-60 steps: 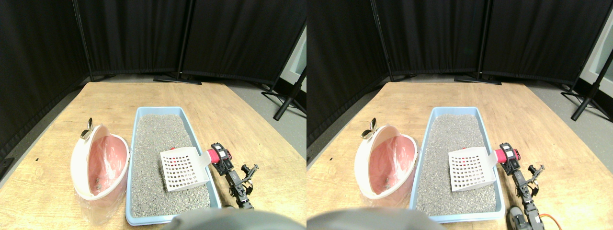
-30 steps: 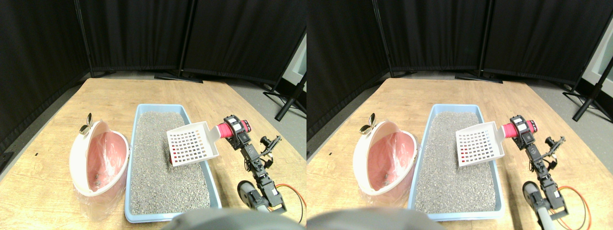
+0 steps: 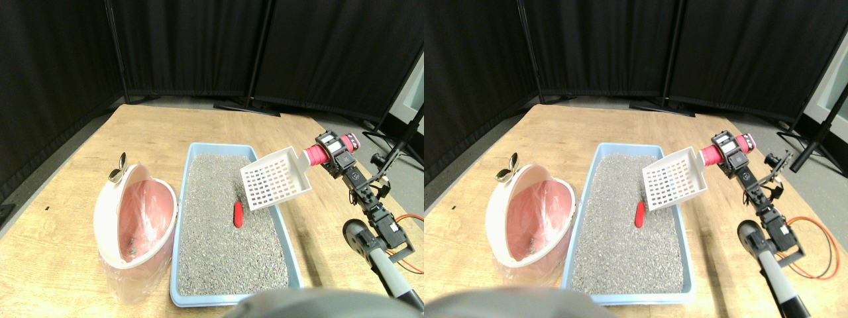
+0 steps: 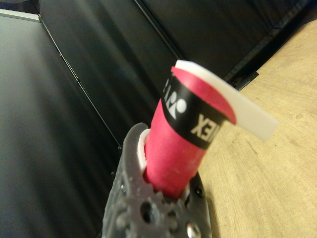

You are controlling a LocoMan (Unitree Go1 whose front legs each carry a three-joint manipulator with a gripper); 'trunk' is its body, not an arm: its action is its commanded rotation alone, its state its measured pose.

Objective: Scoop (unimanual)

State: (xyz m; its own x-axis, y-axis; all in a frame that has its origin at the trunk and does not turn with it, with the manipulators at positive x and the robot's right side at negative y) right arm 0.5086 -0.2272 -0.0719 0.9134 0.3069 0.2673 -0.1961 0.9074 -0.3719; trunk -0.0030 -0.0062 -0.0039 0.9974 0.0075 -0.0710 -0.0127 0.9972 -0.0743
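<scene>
Stereo pair view: the right hand [image 3: 334, 154] grips the red-wrapped handle [image 3: 317, 154] of a white slotted scoop [image 3: 277, 179], holding it in the air above the right rim of the light-blue litter tray [image 3: 278, 225], its blade tilted down toward the litter. The tray sits on the wooden bench [image 3: 59, 258], near its front edge, filled with grey litter [image 3: 218, 252]. A small red object [image 3: 238, 214] lies on the litter near the tray's middle, below and left of the scoop, apart from it. Just left of the tray stands a white-rimmed bin [image 3: 136, 222] with a pink lining, tipped toward the tray. In the wrist view the jaws close around the red handle [image 4: 181, 148], and the scoop's white edge [image 4: 237, 106] shows beyond it.
</scene>
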